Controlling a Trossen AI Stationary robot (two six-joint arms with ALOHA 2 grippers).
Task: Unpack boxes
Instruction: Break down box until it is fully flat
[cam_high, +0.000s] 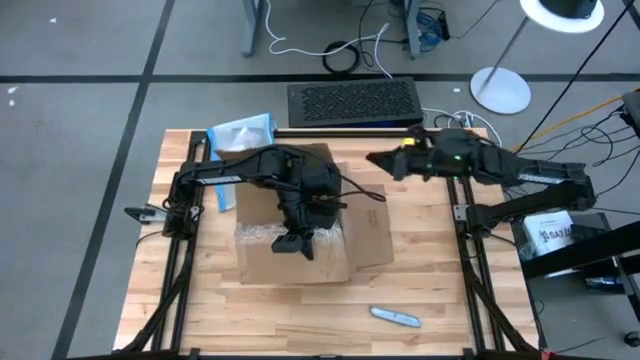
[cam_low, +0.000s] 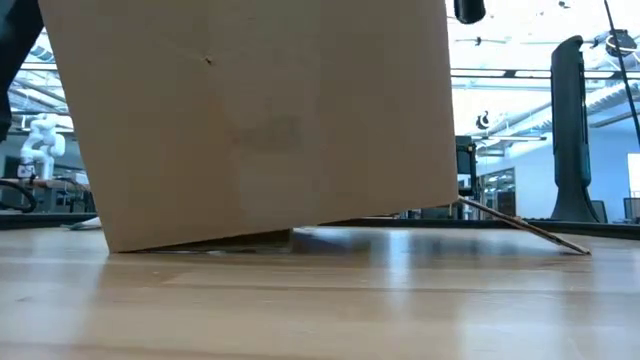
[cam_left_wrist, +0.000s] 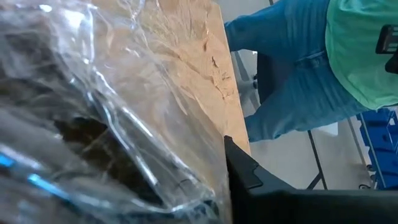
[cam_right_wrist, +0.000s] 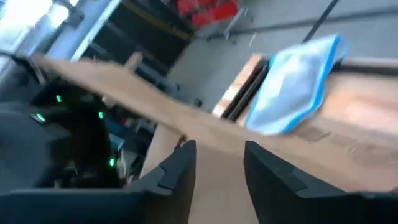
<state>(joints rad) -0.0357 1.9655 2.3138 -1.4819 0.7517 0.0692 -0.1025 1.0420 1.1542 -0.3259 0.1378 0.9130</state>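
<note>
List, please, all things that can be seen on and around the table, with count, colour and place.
cardboard box: one, brown, table centre, flaps open
clear plastic wrap: one, transparent, across the box's near part, at the left gripper
plastic pouch: one, clear with blue edge, table's far left
grille-topped unit: one, black, behind the table
small tool: one, grey, table's near edge
floor lamp: one, white, far right
person: one, blue trousers, beside the table
left gripper: shut, in the wrap
right gripper: open, in the air to the right of the box
</note>
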